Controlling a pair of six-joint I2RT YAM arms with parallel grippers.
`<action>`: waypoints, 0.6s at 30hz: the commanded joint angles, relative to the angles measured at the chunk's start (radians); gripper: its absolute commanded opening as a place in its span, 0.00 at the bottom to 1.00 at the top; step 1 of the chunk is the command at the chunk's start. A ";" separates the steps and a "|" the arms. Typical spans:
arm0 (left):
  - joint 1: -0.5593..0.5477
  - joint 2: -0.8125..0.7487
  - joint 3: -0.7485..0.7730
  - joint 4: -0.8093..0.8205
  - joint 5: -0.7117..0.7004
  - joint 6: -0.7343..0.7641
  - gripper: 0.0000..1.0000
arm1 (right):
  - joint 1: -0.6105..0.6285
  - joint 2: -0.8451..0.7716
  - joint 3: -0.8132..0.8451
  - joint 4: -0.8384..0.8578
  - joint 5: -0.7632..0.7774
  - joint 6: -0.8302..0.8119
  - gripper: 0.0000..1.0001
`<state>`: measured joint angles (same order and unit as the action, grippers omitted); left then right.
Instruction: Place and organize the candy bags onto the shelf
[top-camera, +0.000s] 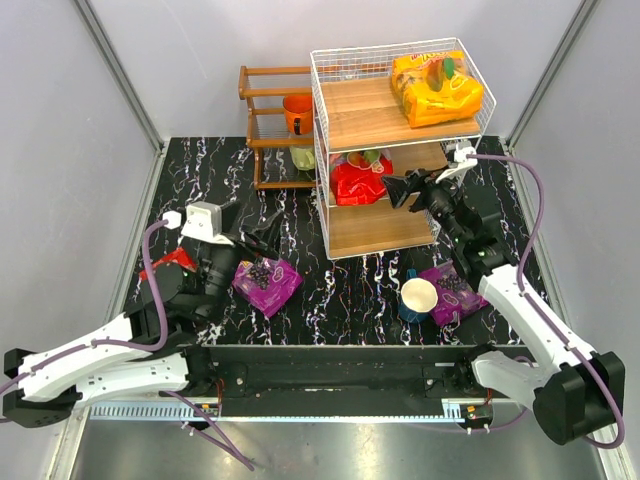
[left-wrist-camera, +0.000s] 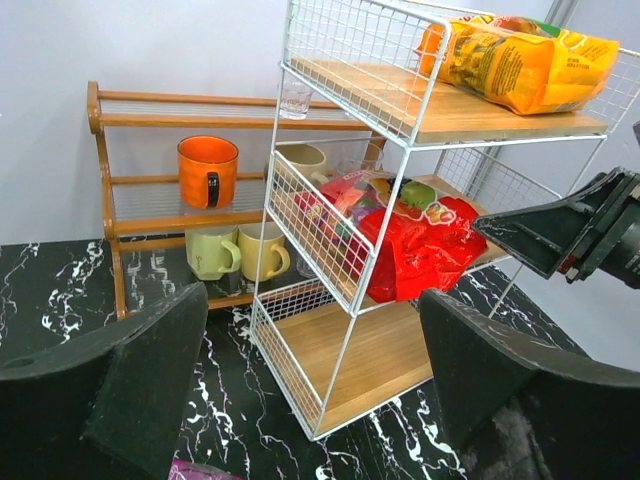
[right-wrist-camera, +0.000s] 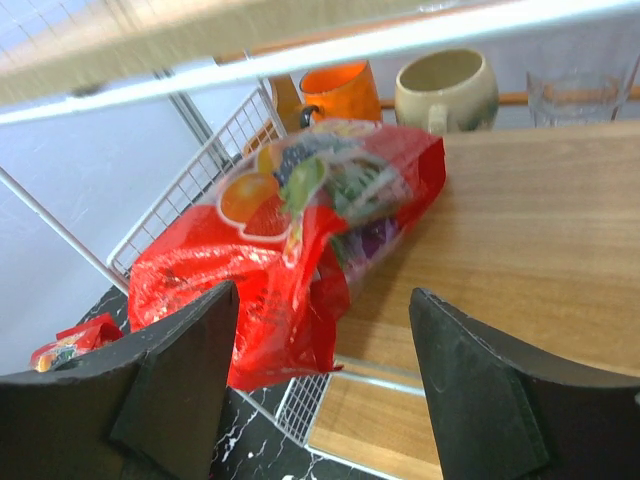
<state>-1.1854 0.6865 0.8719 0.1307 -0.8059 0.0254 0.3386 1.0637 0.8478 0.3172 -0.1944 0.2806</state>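
The white wire shelf (top-camera: 330, 240) stands at the back centre. An orange-yellow candy bag (top-camera: 440, 88) lies on its top board. A red bag (top-camera: 360, 180) lies on the middle board, overhanging the front edge (right-wrist-camera: 300, 240). My right gripper (top-camera: 400, 188) is open and empty just in front of that red bag (right-wrist-camera: 320, 390). My left gripper (top-camera: 262, 235) is open and empty above a purple bag (top-camera: 267, 282) on the table, facing the shelf (left-wrist-camera: 320, 400). A second purple bag (top-camera: 452, 290) lies under my right arm. A second red bag (top-camera: 172, 260) lies far left, partly hidden.
A light brown wooden rack (top-camera: 275, 120) with an orange mug (top-camera: 296, 110) and other mugs stands left of and behind the shelf. A mug, white inside and blue outside, (top-camera: 418, 298) stands beside the right purple bag. The shelf's bottom board (left-wrist-camera: 380, 365) is bare.
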 joint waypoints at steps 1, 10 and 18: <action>-0.002 -0.027 -0.031 -0.002 -0.029 -0.018 0.89 | 0.000 -0.002 -0.035 0.048 0.015 0.065 0.79; -0.002 -0.028 -0.036 -0.006 -0.033 -0.015 0.90 | -0.001 0.022 -0.059 0.114 -0.031 0.123 0.78; -0.002 -0.028 -0.047 -0.002 -0.042 -0.016 0.90 | 0.000 0.039 -0.066 0.155 -0.062 0.166 0.78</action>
<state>-1.1854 0.6621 0.8276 0.1059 -0.8246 0.0055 0.3386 1.0863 0.7780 0.3935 -0.2218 0.4122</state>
